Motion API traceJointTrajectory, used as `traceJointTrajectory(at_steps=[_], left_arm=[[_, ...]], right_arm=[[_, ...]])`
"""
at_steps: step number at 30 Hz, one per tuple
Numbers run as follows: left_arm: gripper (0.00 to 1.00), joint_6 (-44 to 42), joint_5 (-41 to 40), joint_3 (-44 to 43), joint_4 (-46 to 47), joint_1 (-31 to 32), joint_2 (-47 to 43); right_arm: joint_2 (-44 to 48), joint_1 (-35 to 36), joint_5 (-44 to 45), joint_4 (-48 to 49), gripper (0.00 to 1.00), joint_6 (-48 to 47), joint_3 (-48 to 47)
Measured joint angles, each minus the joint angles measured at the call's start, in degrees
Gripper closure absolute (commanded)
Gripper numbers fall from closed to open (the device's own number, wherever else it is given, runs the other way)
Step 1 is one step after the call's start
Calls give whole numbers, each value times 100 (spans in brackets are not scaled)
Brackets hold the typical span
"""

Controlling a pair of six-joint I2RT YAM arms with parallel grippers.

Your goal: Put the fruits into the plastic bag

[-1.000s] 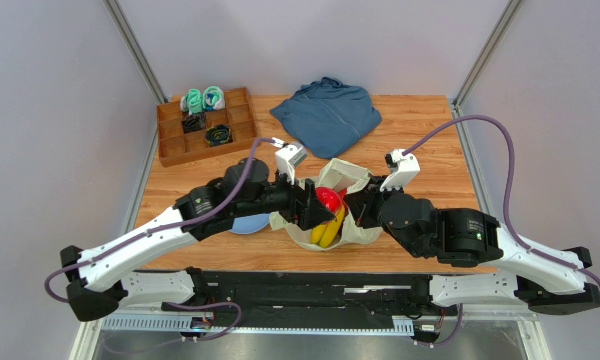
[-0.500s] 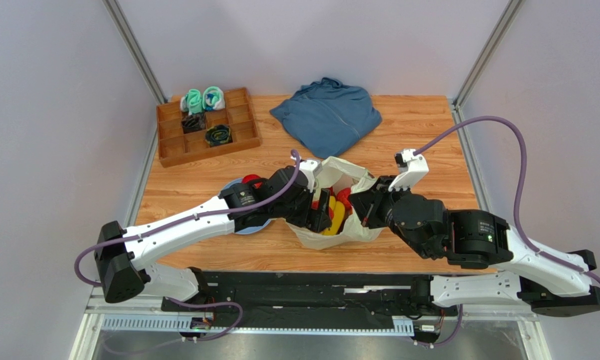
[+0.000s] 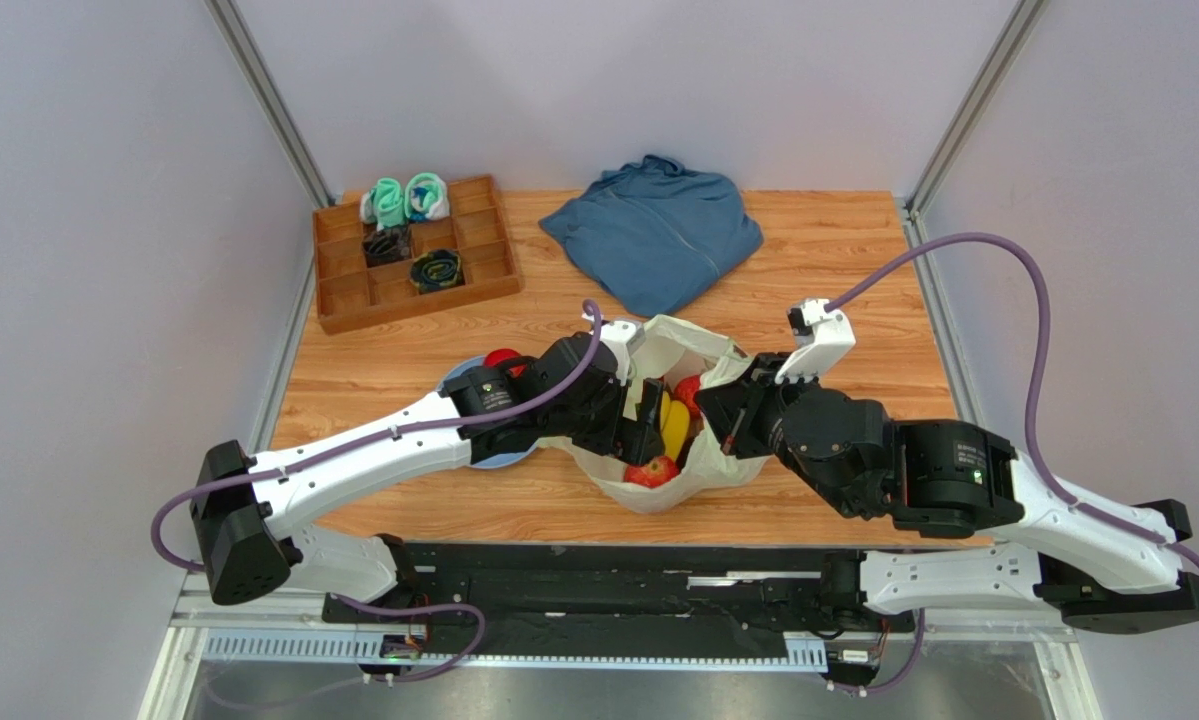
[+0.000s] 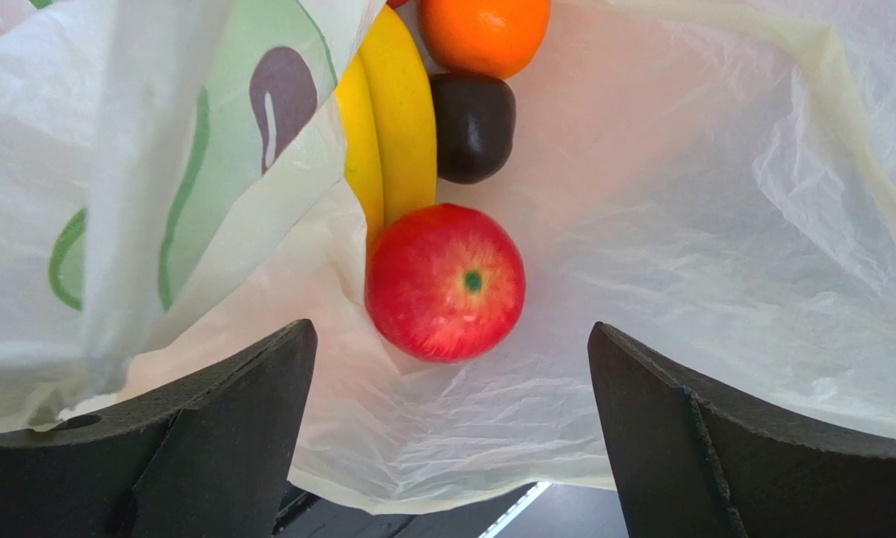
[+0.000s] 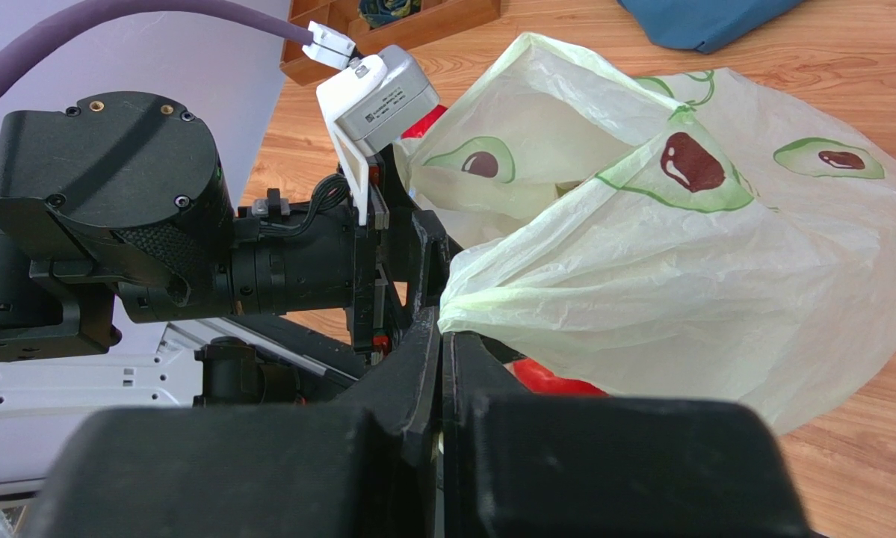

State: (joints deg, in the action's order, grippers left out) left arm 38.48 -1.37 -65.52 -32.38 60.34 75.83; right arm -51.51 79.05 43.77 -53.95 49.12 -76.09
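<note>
The plastic bag (image 3: pixel 698 342) lay close to the table's (image 3: pixel 861 270) near edge, between your arms, with bare wood to its right; your left gripper (image 4: pixel 449 336) sat in its mouth, fingers spread wide, holding nothing; your right gripper (image 5: pixel 442 336) had its fingers pressed together on a fold of the rim; inside lay two red apples (image 4: pixel 445 283), two bananas (image 4: pixel 402 123), one orange (image 4: pixel 484 31), one avocado (image 4: pixel 472 126).
</note>
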Motion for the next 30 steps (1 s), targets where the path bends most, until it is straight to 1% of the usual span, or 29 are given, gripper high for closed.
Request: traceJointTrajectory(at_steps=[9, 14, 17, 22, 25, 30], left_arm=[[1, -61, 46, 0, 33, 0, 0], [1, -424, 442, 22, 391, 2, -131], [1, -881, 822, 118, 750, 0, -520], [1, -1467, 903, 149, 1069, -63, -1497], [1, -1596, 973, 144, 1163, -424, -1950], [1, -1585, 979, 175, 1099, -1646, -2319]], right_arm=[[2, 0, -28, 0, 100, 20, 9], [0, 0, -35, -2, 100, 37, 9], [2, 0, -35, 0, 100, 39, 9], [2, 0, -33, -2, 100, 39, 9], [2, 0, -31, -2, 100, 37, 9], [2, 0, 7, -11, 100, 35, 9]])
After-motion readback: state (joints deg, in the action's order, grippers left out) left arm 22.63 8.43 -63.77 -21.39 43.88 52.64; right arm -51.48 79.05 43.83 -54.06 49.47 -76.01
